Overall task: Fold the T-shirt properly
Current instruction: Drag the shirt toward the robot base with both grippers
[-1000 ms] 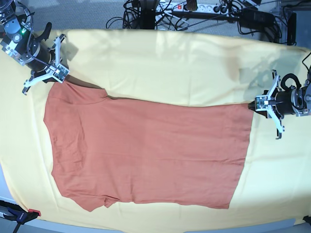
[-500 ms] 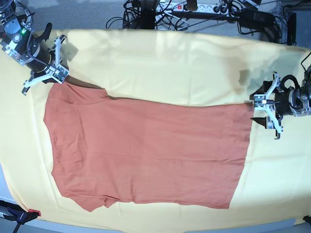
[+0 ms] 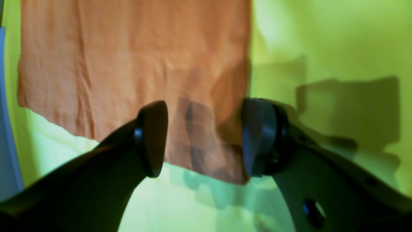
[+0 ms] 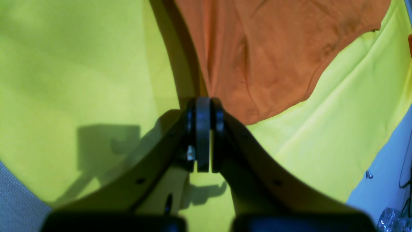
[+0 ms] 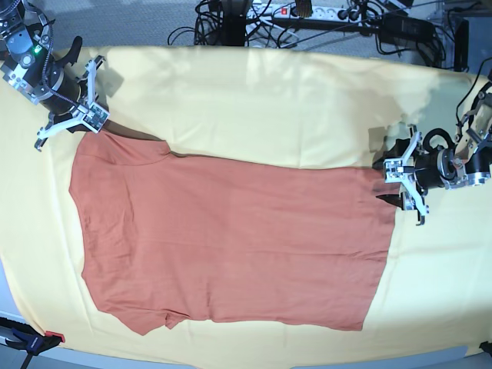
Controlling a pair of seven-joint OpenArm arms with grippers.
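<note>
You've got the T-shirt (image 5: 231,242) lying flat on the pale yellow cloth (image 5: 269,100) that covers the bench, spread lengthwise across the base view: neck/sleeve end toward that view's left, hem toward its right, mostly smooth w/ light wrinkles. Your left pincer (image 5: 403,182) sits at the hem's upper corner in the base view, right at the fabric edge; jaws partly open. In the left wrist view the left pincer (image 3: 204,138) straddles the hem corner, dark pads (image 3: 154,138) either side of the fabric, shirt edge between them but not pinched; shadow of the jaws falls on the shirt. Your right pincer (image 5: 75,115) is at the opp. end, by the upper shoulder/sleeve corner in the base view. In the right wrist view the right pincer (image 4: 202,141) has its jaws pressed together, and the orange fabric narrows into a fold that runs straight to the tips; whether cloth is actually caught between them I can't tell, the contact pt. is hidden by the pads. The shirt's far-side edge casts a dark shadow on the yellow cloth there. Cables and a power strip (image 5: 307,11) lie beyond the bench's far edge.
</note>
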